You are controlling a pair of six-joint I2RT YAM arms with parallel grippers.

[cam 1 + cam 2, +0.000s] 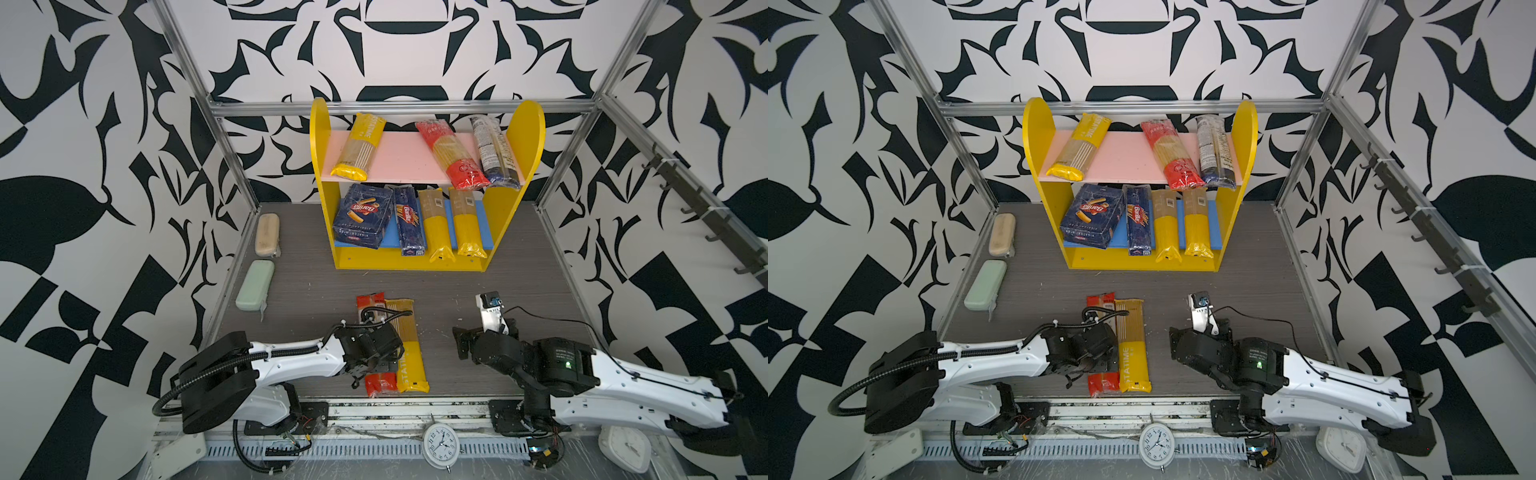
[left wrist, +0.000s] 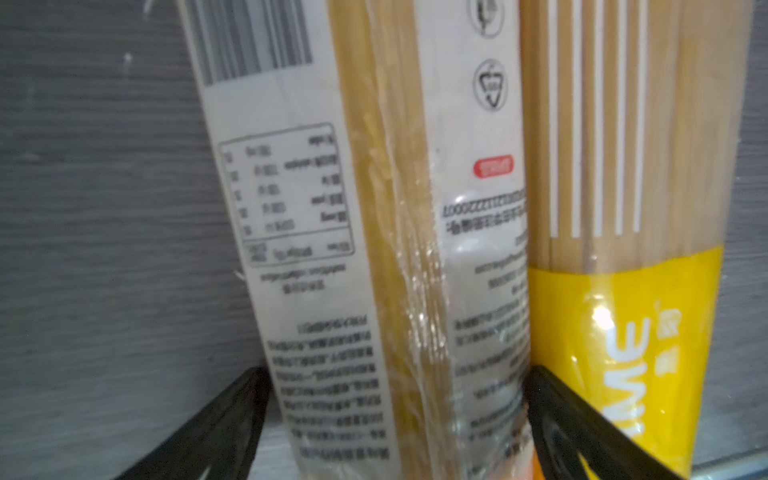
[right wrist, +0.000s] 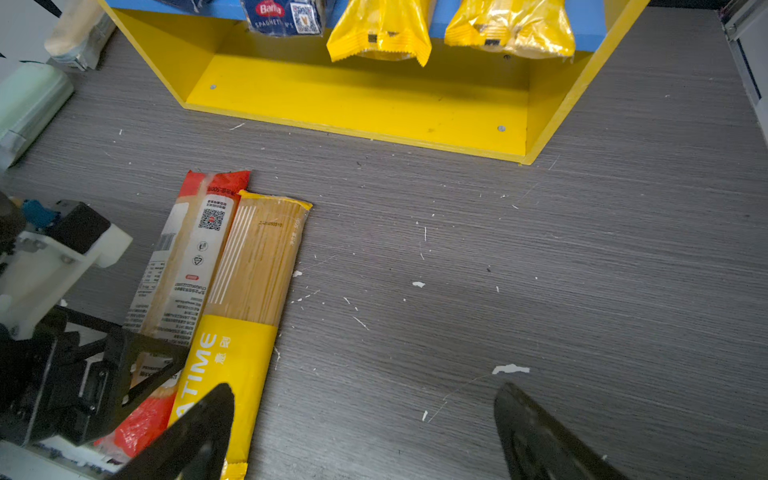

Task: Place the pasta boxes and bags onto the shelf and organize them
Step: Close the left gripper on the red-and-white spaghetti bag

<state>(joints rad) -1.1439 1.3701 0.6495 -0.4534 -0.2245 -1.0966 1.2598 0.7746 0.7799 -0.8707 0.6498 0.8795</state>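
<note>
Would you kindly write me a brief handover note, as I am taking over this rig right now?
Grippers: left gripper open, jaws straddling the table red bag, not yet closed; right gripper open, empty, over bare table.
Done: on the shelf, pink upper board holds upper yellow bag, upper red bag, dark blue bag; blue lower board holds wide box, narrow box, two lower yellow bags.
Left: table red bag and table yellow bag, lying side by side.
</note>
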